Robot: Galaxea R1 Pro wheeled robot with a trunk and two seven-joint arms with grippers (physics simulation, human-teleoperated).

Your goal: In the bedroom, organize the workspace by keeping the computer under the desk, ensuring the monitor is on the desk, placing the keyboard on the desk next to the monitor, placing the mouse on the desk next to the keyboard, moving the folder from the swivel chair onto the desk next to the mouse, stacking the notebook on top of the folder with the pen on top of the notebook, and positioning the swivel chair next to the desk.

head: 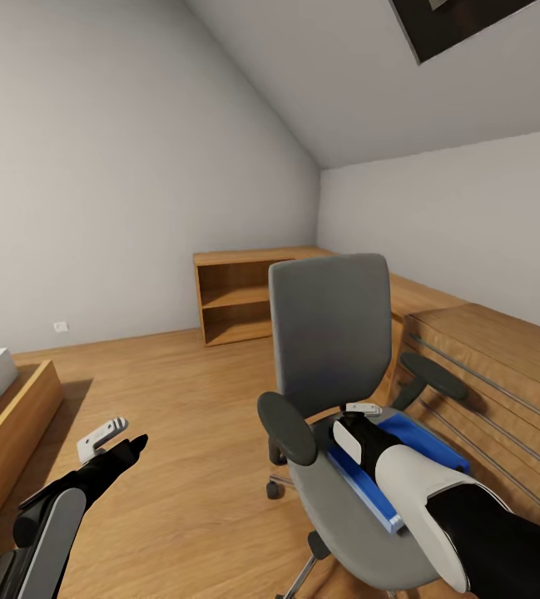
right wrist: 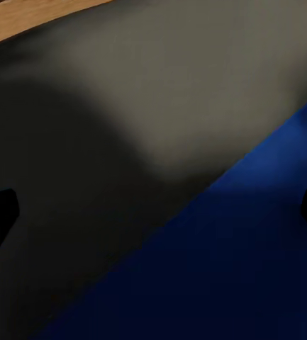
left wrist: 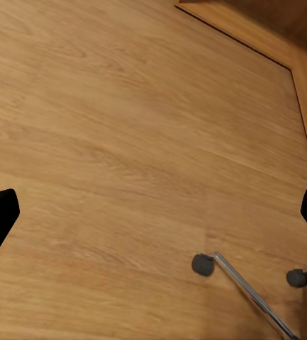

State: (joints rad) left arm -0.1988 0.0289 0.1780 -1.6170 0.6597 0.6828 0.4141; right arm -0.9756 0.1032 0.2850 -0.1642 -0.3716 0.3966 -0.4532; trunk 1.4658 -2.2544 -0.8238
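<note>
The grey swivel chair (head: 329, 329) stands on the wood floor right in front of me, its back toward the far wall. On its seat lies the blue folder (head: 432, 443). My right arm reaches down over the seat, and the wrist hides part of the folder. Through the right wrist view, the right gripper (right wrist: 153, 212) is open, low over the line where the folder (right wrist: 224, 269) meets the grey seat (right wrist: 125, 106). My left gripper (head: 132, 447) hangs open over bare floor to the left of the chair. Its camera catches a chrome chair leg (left wrist: 252, 290).
A low open wooden shelf (head: 236, 299) stands against the far wall behind the chair. A wooden drawer chest (head: 502, 374) runs along the right, close to the chair's armrest (head: 432, 374). A wooden bed frame (head: 12, 416) sits at the left edge. Open floor (head: 178, 399) lies between.
</note>
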